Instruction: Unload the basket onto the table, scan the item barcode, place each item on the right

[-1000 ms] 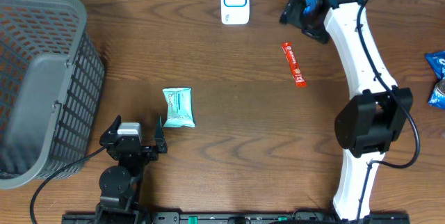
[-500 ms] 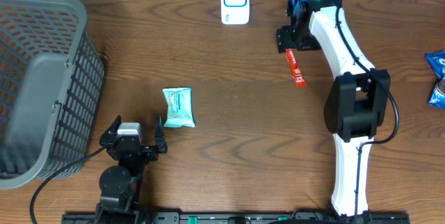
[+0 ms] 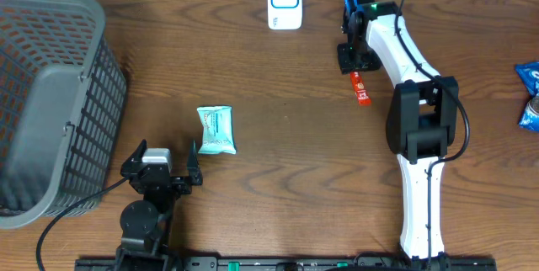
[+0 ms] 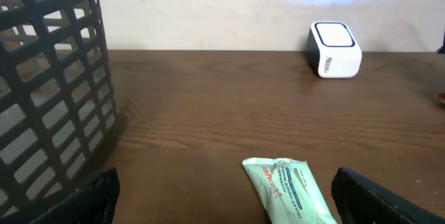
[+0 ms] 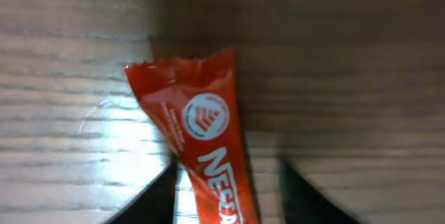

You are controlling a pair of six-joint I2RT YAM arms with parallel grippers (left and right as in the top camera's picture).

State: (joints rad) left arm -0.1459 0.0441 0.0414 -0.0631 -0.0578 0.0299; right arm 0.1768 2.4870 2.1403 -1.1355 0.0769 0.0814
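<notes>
The item is a red stick packet (image 3: 361,90) with white lettering, lying on the brown table right of centre at the back. In the right wrist view the red stick packet (image 5: 201,123) runs up between the two dark fingers. My right gripper (image 3: 352,59) is down over its far end, jaws narrowed on either side. The left finger (image 5: 154,197) touches the packet's edge, while a gap stays at the right finger. The white scanner (image 3: 285,2) with a blue window stands at the back centre. My left gripper (image 3: 165,155) rests open at the front left, holding nothing.
A pale green wipes pack (image 3: 216,129) lies just ahead of the left gripper, also seen as the wipes pack (image 4: 292,190). A grey mesh basket (image 3: 50,103) fills the left side. Blue packets (image 3: 530,94) sit at the right edge.
My right arm swung left and came down from behind the packet onto its far end, and its jaws narrowed around it. The left arm and the wipes pack stayed still.
</notes>
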